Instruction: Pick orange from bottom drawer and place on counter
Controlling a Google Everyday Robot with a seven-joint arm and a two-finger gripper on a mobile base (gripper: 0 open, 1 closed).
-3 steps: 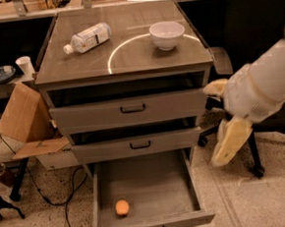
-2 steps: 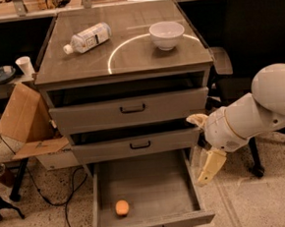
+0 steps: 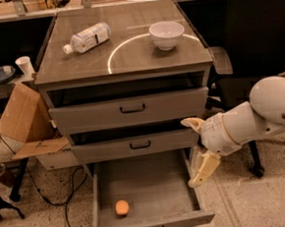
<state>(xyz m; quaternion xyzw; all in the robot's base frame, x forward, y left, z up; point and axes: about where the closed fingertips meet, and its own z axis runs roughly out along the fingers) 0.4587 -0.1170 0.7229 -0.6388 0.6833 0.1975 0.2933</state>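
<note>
The orange (image 3: 122, 207) lies on the floor of the bottom drawer (image 3: 153, 183), near its front left. The drawer is pulled out wide. The counter (image 3: 128, 55) is the glossy top of the cabinet, with a bright arc on it. My gripper (image 3: 196, 148) hangs at the drawer's right side, just above its right wall, on a white arm coming from the right. Its two pale fingers (image 3: 204, 169) are spread apart and hold nothing. The gripper is well right of the orange and higher than it.
A white bowl (image 3: 166, 33) and a lying plastic bottle (image 3: 86, 38) sit on the counter. Two upper drawers stand slightly open. A black chair (image 3: 255, 37) is at the right, a cardboard box (image 3: 24, 120) and cables at the left.
The arm has swung left and down, bringing the gripper from beside the cabinet to the right edge of the open bottom drawer. The orange has not moved.
</note>
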